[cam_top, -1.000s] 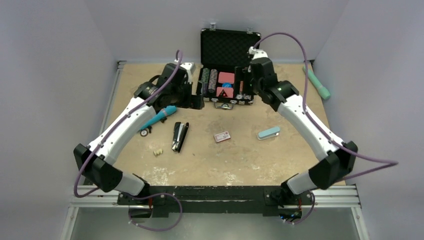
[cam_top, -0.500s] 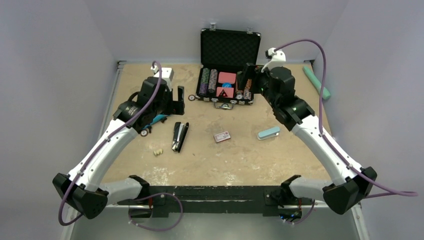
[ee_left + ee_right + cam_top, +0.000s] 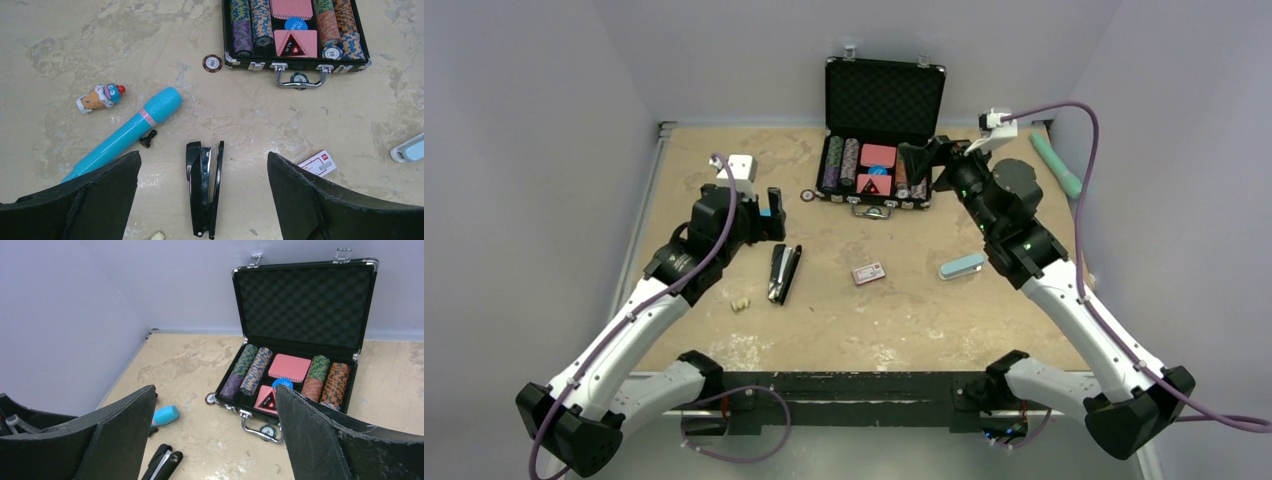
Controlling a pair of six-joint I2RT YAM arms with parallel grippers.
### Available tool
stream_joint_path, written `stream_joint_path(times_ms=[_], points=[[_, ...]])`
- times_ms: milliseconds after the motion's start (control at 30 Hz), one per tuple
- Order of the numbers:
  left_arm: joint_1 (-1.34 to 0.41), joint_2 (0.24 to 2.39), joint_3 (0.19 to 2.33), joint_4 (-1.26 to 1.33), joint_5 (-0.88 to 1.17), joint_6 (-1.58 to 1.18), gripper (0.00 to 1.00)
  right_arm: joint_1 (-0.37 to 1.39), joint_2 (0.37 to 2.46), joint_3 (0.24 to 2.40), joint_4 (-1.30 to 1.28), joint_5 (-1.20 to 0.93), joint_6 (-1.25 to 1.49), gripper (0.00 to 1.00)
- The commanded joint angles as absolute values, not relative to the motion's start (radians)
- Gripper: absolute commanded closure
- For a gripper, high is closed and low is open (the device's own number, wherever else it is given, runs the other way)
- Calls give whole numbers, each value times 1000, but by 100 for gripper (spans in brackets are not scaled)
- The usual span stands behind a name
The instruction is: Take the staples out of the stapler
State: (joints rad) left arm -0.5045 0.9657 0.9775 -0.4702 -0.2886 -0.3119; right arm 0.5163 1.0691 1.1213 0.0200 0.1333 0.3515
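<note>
While left gripper (image 3: 204, 158) and right gripper (image 3: 215, 390) gape wide, the stapler (image 3: 204, 195) lies far from the table edge (image 3: 649, 215).

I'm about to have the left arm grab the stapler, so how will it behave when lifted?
The stapler lies with its two arms splayed from the hinge, so they would probably swing or close under a pinch. Its glossy black shell looks hard, perhaps slippery. Slim and long, it seems unlikely to roll.
</note>
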Motion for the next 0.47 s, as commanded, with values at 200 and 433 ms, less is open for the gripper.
stream_joint_path(times_ms=[200, 433], points=[[-502, 984, 964, -344, -304, -332, 0, 517, 1029, 1075, -45, 117, 411, 7], [-502, 982, 967, -365, -339, -326, 0, 517, 1025, 1065, -41, 96, 418, 8]])
